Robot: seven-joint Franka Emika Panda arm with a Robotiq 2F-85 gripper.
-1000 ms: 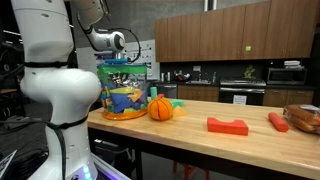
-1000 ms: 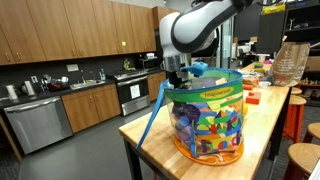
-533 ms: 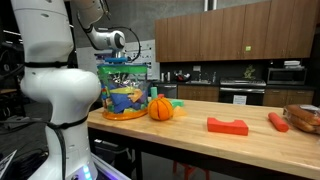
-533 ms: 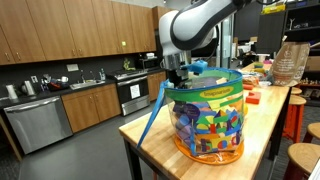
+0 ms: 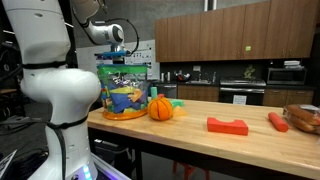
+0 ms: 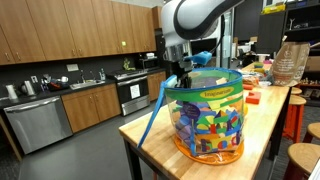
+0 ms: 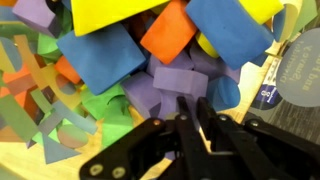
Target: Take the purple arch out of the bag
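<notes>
Your end effector (image 7: 193, 108) has its fingers drawn close together. In the wrist view the tips sit on the lower edge of the purple arch (image 7: 180, 80), and it looks pinched there. The arch is in the pile of blocks in the bag. From the arch, an orange block (image 7: 168, 30) is at 12 o'clock, a blue block (image 7: 100, 60) at 10 o'clock, and a second blue block (image 7: 228, 35) at 1 o'clock.

In both exterior views the end effector (image 6: 183, 78) hangs at the mouth of the bag (image 6: 205, 92), by its green rim. You can't pick out the arch from either of those views. The bag stands upright at the end of the counter (image 5: 200, 142).

In an exterior view, a pumpkin (image 5: 160, 108) sits just beside the bag at 3 o'clock. A flat red block (image 5: 227, 125) lies well apart, further along at 3 o'clock.
</notes>
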